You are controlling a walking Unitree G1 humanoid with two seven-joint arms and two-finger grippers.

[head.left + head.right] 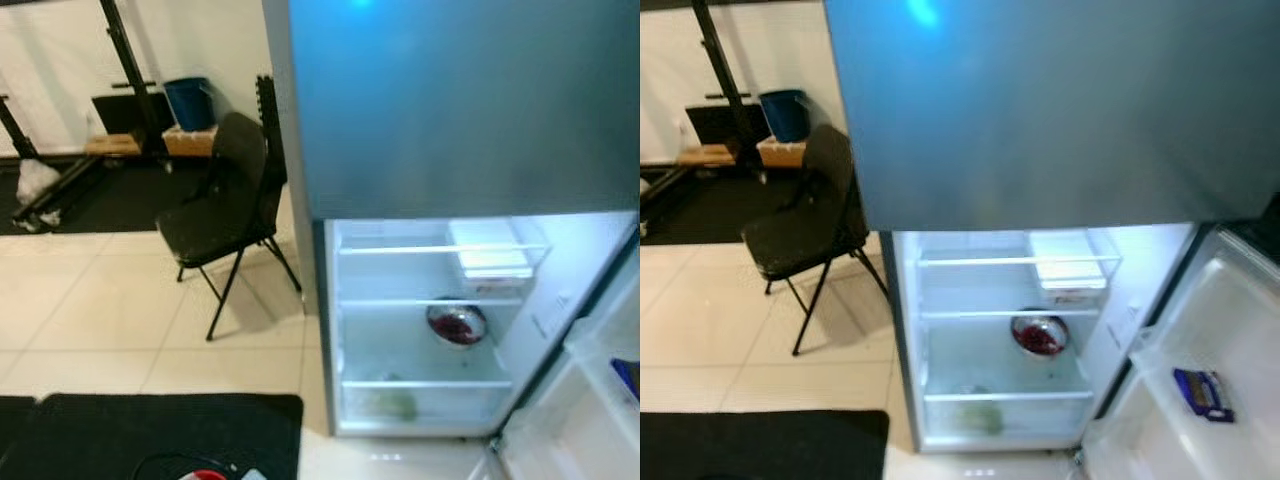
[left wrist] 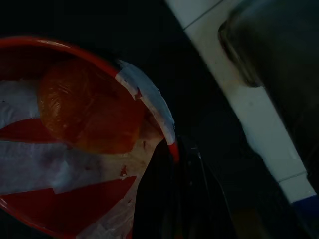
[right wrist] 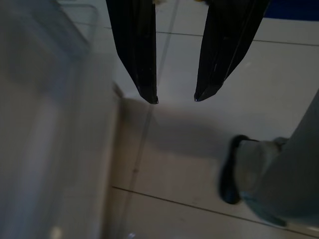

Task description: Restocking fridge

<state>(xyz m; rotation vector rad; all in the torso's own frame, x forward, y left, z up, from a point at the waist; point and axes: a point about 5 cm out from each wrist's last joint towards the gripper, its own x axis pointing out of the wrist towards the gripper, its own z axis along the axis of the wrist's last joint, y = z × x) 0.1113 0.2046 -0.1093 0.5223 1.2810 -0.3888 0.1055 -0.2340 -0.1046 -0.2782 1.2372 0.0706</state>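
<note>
Three levels of the fridge (image 1: 940,330) are lit and partly stocked: a bowl of red food (image 1: 1040,335) on the middle shelf, a pale green item (image 1: 980,418) on the bottom one, a white tray (image 1: 1068,258) up top. The lower door (image 1: 1200,390) is swung wide on the robot's right, w/ a blue packet (image 1: 1203,392) in its rack.

The stock to be loaded, an orange-brown wrapped item (image 2: 87,112), is seen in a red basket (image 2: 75,209) above the black mat (image 1: 150,430), low and to the left of the fridge opening, its rim held in the left gripper (image 2: 184,199).

The right gripper (image 3: 175,99) is held apart, nothing btwn its fingers, over floor tile by the door, near a person's shoe (image 3: 230,169).

The left arm is judged nearer; the carry would go up and rightward.
</note>
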